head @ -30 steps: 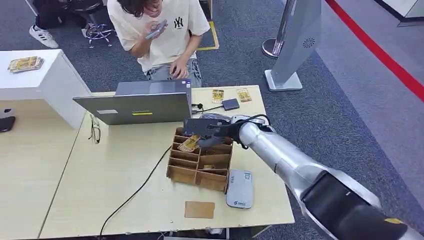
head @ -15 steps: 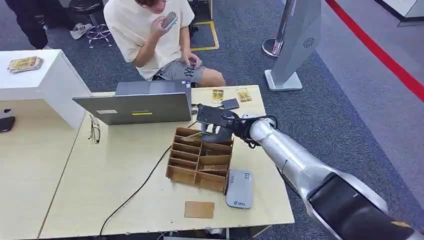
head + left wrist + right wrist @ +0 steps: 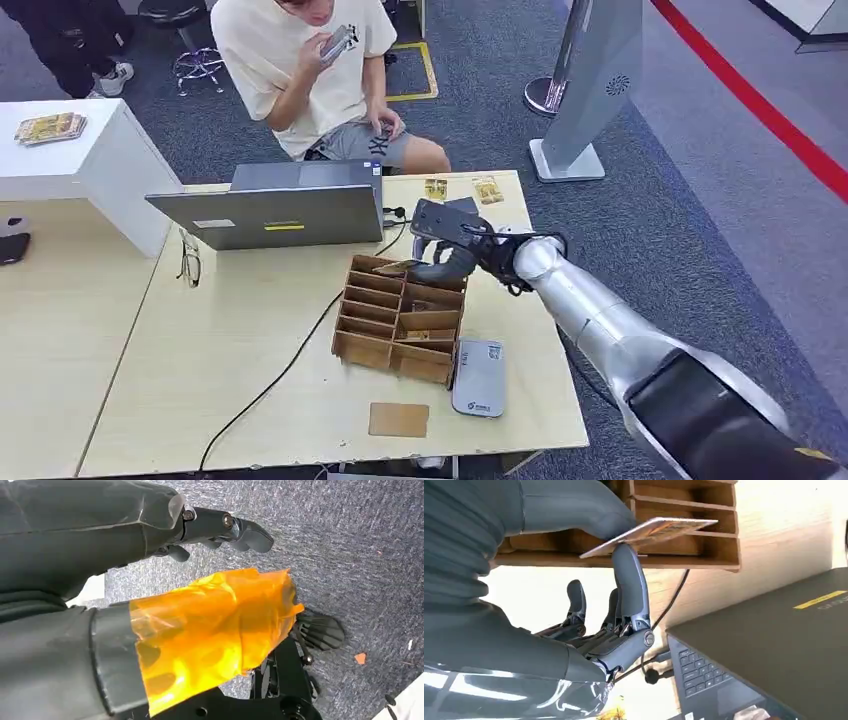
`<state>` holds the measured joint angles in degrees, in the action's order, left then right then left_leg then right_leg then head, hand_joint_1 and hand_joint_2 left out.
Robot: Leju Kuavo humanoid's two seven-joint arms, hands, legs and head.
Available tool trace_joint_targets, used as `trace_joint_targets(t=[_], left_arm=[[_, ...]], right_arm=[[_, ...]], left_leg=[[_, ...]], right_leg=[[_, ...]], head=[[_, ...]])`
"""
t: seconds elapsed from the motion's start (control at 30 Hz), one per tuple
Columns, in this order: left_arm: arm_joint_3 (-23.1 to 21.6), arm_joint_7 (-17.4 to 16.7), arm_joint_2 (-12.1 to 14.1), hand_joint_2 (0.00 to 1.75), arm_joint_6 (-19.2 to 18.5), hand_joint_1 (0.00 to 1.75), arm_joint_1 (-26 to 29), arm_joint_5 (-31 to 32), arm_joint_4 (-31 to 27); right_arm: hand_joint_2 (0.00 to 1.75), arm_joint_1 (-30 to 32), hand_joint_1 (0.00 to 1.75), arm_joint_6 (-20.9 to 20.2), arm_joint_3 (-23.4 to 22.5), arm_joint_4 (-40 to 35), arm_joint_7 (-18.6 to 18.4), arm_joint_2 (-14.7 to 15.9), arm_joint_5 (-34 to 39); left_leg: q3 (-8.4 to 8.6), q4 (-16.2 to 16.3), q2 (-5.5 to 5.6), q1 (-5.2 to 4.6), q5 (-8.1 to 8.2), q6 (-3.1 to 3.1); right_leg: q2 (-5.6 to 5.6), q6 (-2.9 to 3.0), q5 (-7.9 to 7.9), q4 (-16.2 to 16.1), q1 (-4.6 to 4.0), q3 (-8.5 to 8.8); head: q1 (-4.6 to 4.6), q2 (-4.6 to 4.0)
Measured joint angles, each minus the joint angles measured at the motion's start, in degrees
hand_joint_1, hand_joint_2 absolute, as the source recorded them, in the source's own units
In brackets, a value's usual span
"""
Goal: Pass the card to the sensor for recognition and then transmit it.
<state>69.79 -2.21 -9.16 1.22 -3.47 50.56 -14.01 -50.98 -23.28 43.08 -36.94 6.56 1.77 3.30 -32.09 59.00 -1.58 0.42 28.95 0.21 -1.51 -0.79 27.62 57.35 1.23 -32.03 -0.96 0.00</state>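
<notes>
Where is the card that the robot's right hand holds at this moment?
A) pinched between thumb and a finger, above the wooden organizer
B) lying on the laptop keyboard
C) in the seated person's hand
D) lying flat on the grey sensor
A: the right hand pinches the card between thumb and a finger, just above the wooden organizer, away from the grey sensor.
</notes>
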Motion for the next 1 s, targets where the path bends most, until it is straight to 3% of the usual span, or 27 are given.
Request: trace_joint_targets(t=[1.0], left_arm=[[0.0, 0.6, -0.1, 0.00, -0.1, 0.00, 0.0, 0.0, 0.0]], right_arm=[[1.75, 2.5, 1.75, -1.0, -3.4, -7.1, 2.8, 5.3, 7.7]], left_leg=[[-0.01, 0.0, 0.00, -0.02, 0.00, 0.00]], right_leg=[[0.00, 0.00, 0.00, 0.0, 0.00, -0.01]], head=[[0.00, 0.00]])
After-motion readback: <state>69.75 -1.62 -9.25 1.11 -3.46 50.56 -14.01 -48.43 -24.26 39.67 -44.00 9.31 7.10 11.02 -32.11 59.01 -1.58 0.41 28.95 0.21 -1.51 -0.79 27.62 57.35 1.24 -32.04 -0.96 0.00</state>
